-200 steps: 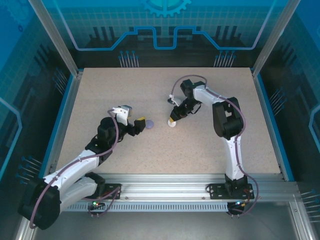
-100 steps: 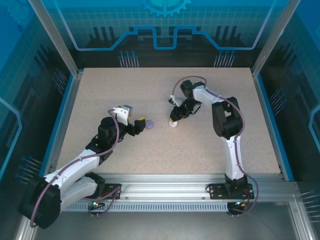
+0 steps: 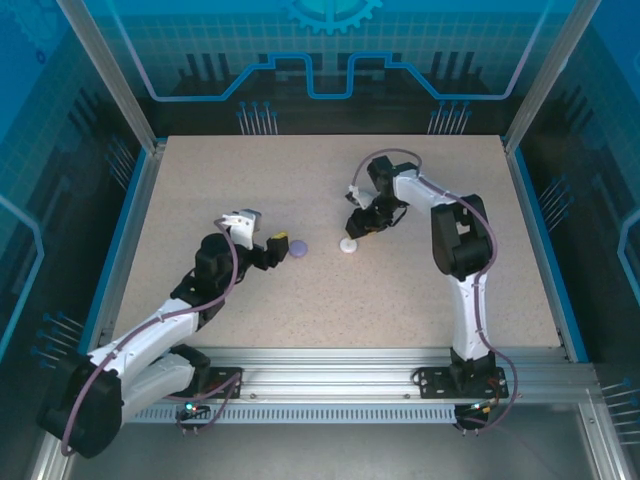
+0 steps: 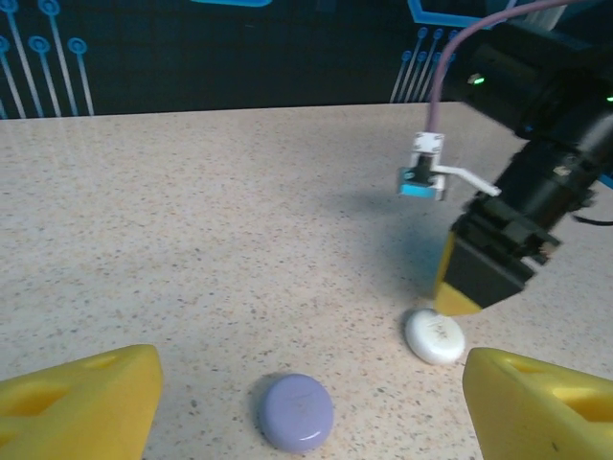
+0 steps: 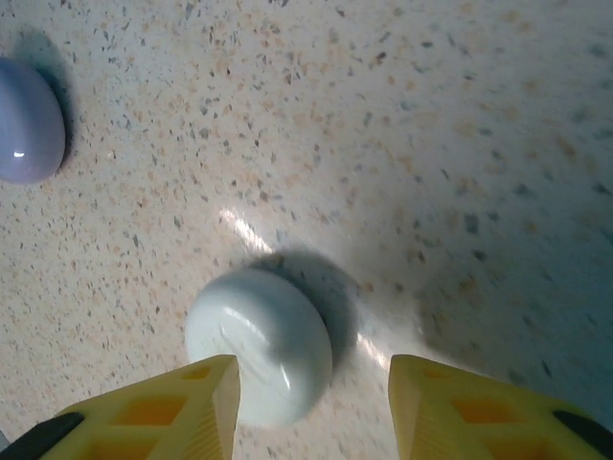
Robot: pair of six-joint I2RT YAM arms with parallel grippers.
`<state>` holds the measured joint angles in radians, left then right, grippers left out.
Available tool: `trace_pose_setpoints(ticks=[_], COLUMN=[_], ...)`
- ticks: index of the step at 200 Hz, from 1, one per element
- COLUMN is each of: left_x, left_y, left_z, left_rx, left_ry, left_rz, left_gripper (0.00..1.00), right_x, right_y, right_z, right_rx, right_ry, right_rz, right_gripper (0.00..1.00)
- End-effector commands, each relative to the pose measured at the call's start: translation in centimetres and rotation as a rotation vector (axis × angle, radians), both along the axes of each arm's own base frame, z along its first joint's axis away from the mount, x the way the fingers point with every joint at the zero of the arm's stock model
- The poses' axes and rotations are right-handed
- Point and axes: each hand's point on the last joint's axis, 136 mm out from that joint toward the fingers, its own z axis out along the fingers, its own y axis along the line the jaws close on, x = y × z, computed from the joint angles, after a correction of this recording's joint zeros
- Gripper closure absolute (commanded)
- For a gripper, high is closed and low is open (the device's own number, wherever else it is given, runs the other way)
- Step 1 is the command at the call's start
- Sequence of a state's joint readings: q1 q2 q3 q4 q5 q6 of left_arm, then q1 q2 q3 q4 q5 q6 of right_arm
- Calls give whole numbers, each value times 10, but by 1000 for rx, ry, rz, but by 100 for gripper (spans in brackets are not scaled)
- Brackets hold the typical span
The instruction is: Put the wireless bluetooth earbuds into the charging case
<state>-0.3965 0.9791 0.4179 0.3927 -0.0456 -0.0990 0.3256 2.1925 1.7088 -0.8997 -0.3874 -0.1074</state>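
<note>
Two shut, disc-like charging cases lie mid-table: a pale purple case (image 3: 298,249) (image 4: 296,412) (image 5: 27,120) and, to its right, a white case (image 3: 347,247) (image 4: 434,335) (image 5: 259,340). My left gripper (image 3: 279,243) (image 4: 311,369) is open and high over the table, with the purple case just ahead of it between the yellow fingers, untouched. My right gripper (image 3: 358,227) (image 5: 311,374) hangs open just above and behind the white case, holding nothing; its yellow fingertip (image 4: 458,299) shows over that case. The earbuds are out of view.
Speckled beige tabletop (image 3: 240,190) stretches around both cases. Blue-edged frame walls (image 3: 128,230) bound the left, right and back sides. A purple cable (image 4: 450,57) loops over the right arm.
My right gripper has opened and drawn back from the white case, which stays on the table. My left gripper's jaws have spread slightly wider; the purple case has not moved.
</note>
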Motion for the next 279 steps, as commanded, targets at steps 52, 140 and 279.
trace_pose_setpoints(ticks=[52, 140, 279], left_x=[42, 45, 74], left_y=[77, 155, 160], left_z=[5, -58, -94], left_rx=[76, 136, 136], left_ry=[79, 53, 38], left_rz=[319, 628, 560], left_gripper=[1, 1, 1], right_x=[10, -28, -7], right_y=[-92, -170, -158], right_z=[88, 75, 72], right_rx=[-43, -186, -178], right_ry=[-458, -760, -1156], right_rz=[-314, -531, -465], right_gripper=[38, 0, 0])
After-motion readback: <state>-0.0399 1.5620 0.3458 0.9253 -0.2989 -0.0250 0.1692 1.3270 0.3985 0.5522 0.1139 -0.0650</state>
